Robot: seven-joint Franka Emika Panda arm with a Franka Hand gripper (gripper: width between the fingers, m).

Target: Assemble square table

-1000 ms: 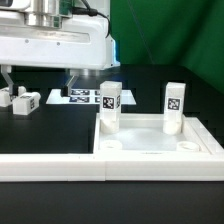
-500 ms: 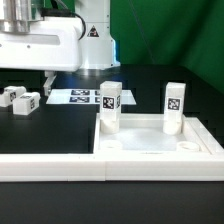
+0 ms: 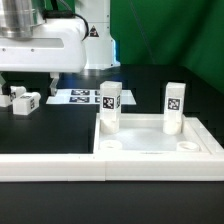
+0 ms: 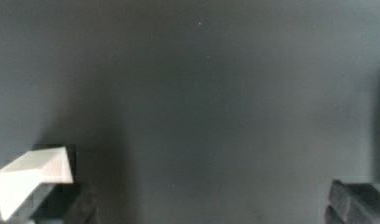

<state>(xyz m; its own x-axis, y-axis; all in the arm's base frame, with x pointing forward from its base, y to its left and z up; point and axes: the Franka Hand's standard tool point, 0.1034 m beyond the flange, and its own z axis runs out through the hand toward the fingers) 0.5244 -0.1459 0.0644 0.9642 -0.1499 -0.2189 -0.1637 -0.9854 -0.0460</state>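
The white square table top (image 3: 150,140) lies at the exterior view's lower right, with two tagged legs (image 3: 110,106) (image 3: 173,108) standing upright in its far corner sockets. Its two near sockets are bare. Loose white tagged legs (image 3: 25,101) lie on the black table at the exterior view's left. My gripper (image 3: 27,80) hangs open just above them, a dark finger on each side. In the wrist view a white leg corner (image 4: 34,175) shows beside one finger (image 4: 62,205), and the gripper (image 4: 205,205) has only dark table between its fingers.
A long white fence (image 3: 50,166) runs along the front edge, against the table top. The marker board (image 3: 85,97) lies flat at the back, behind the left upright leg. A green wall stands at the far right.
The arm has slid toward the exterior view's left, from over the marker board to over the loose legs. The jaws stayed open and the parts did not move.
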